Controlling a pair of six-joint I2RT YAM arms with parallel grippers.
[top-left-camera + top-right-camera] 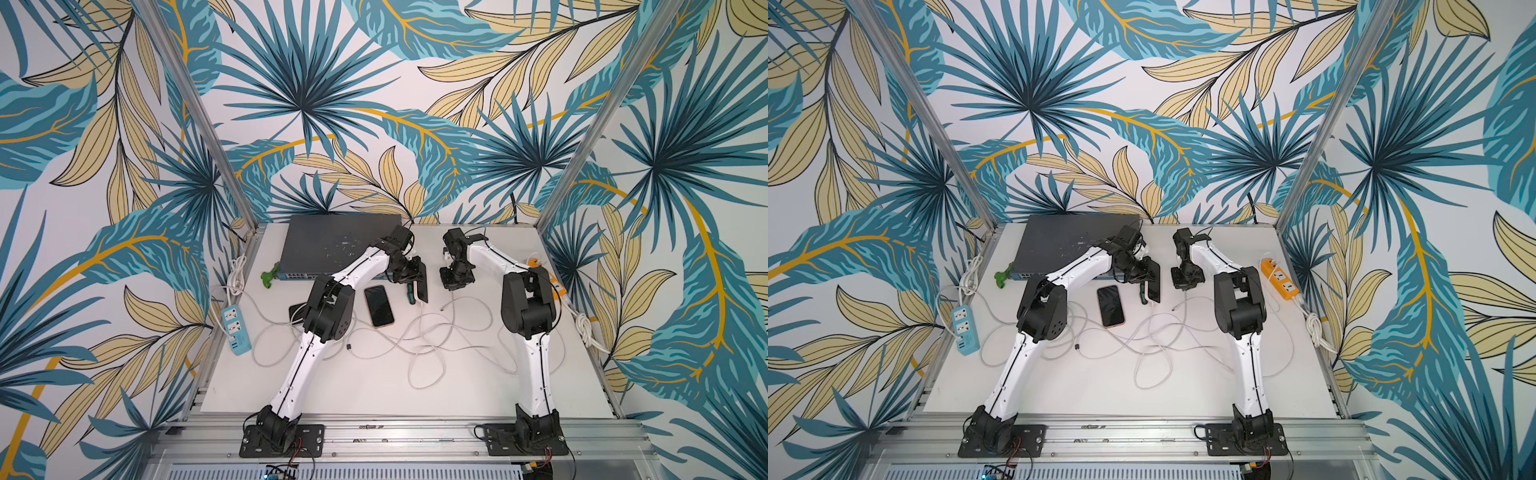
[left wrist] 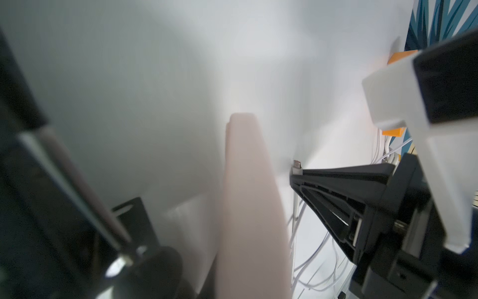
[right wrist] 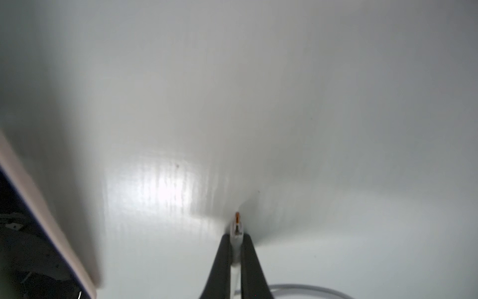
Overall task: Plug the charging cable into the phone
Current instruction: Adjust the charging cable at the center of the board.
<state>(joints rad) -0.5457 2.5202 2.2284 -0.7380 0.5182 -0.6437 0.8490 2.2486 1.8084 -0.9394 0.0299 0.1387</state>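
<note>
Nearest the arm bases the white counter point(image 1: 374, 386) is bare. Past that, loose grey cords point(image 1: 415, 332) loop across its middle. A blue power strip point(image 1: 236, 328) lies at the left edge and an orange one point(image 1: 1279, 278) at the right edge.

Beyond the cords, a second phone point(image 1: 379, 305) lies flat with its dark screen up, between the two arms. A third point(image 1: 296, 311) is mostly hidden under the left arm.

Just behind the flat one, the left end effector point(image 1: 413, 286) is clamped on the phone point(image 1: 423, 278). It holds the phone up on edge, off the counter, and tilted. In the left wrist view the phone's pale pink case edge point(image 2: 248, 194) fills the centre.

Near it, across a small gap, the right end effector point(image 1: 453, 289) points down with its fingers point(image 2: 336, 181) pinched narrow on the plug point(image 3: 237, 225). The plug is white and its metal tip sticks out past the fingertips. Its cable point(image 3: 305, 287) curves away behind them. In the left wrist view the tip point(image 2: 297, 165) sits beside the phone's edge but apart from it, so it is not inserted. It is low over the counter, and I cannot tell whether it touches.

Farthest back, a dark network switch point(image 1: 332, 245) sits against the wall, with a small green object point(image 1: 269, 276) at its left corner.
</note>
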